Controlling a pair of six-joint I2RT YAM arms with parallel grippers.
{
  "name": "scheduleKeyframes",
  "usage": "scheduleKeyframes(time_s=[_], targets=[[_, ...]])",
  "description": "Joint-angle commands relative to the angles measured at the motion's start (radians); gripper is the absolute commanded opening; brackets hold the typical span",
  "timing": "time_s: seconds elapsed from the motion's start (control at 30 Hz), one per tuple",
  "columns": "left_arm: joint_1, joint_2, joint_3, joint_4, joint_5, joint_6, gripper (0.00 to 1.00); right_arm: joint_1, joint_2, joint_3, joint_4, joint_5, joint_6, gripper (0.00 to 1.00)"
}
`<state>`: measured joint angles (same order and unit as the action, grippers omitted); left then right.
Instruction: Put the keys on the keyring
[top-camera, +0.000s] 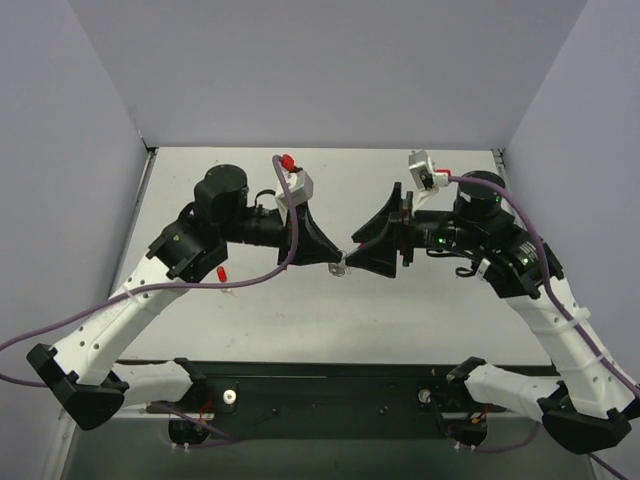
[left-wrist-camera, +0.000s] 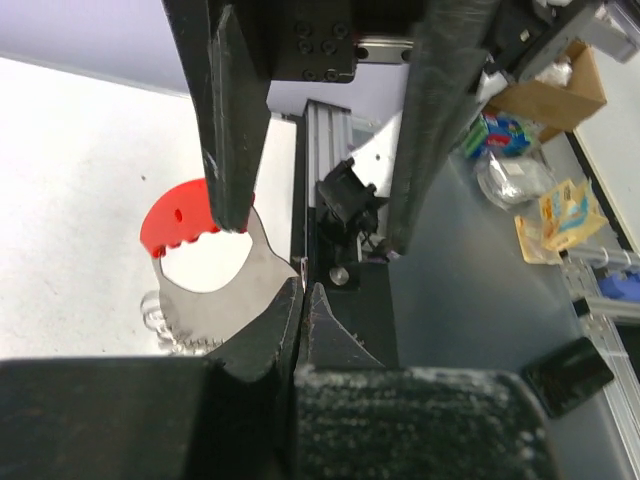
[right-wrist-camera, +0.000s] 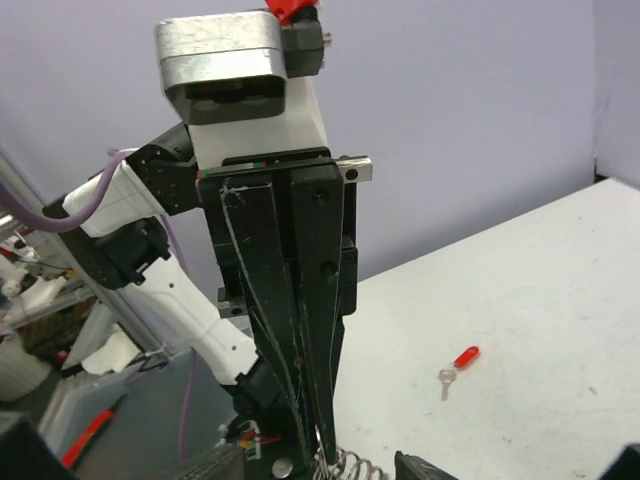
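Observation:
My left gripper (left-wrist-camera: 301, 295) is shut on the corner of a flat silver keyring (left-wrist-camera: 235, 290) with a wide round hole. The keyring's far end is red, and its silver chain (right-wrist-camera: 372, 467) bunches below the left fingertips. In the top view both grippers meet over the table's middle, with the keyring (top-camera: 340, 267) hanging between them. My right gripper (top-camera: 353, 254) is open; its fingers (left-wrist-camera: 232, 130) stand wide apart on either side of the keyring and touch nothing. A small key (right-wrist-camera: 445, 380) on a red tag (right-wrist-camera: 466, 356) lies on the table.
The white table (top-camera: 420, 310) is walled by grey panels at the back and sides. The tagged key (top-camera: 226, 288) lies under the left arm's purple cable (top-camera: 255, 278). A black ledge (top-camera: 330, 385) runs along the near edge between the arm bases.

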<state>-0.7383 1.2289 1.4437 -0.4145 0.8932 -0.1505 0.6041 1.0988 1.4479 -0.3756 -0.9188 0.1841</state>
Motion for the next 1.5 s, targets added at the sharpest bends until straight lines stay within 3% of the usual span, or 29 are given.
scheduleKeyframes(time_s=[0.0,0.1,0.27,0.5,1.07,1.47], targets=[[-0.006,-0.084,-0.084,0.258,-0.069,-0.089,0.00,0.003,-0.111,-0.078,0.223,0.106,0.058,0.64],[-0.004,-0.120,-0.143,0.362,-0.095,-0.135,0.00,0.002,-0.139,-0.115,0.290,0.117,0.097,0.68],[-0.004,-0.183,-0.221,0.528,-0.177,-0.201,0.00,0.002,-0.132,-0.139,0.357,0.069,0.156,0.63],[-0.006,-0.210,-0.249,0.562,-0.267,-0.218,0.00,0.002,-0.114,-0.145,0.409,0.012,0.201,0.59],[-0.006,-0.161,-0.247,0.655,-0.168,-0.297,0.00,0.003,-0.083,-0.207,0.592,0.008,0.288,0.49],[-0.006,-0.144,-0.247,0.652,-0.142,-0.302,0.00,0.002,-0.076,-0.204,0.621,0.005,0.307,0.34]])
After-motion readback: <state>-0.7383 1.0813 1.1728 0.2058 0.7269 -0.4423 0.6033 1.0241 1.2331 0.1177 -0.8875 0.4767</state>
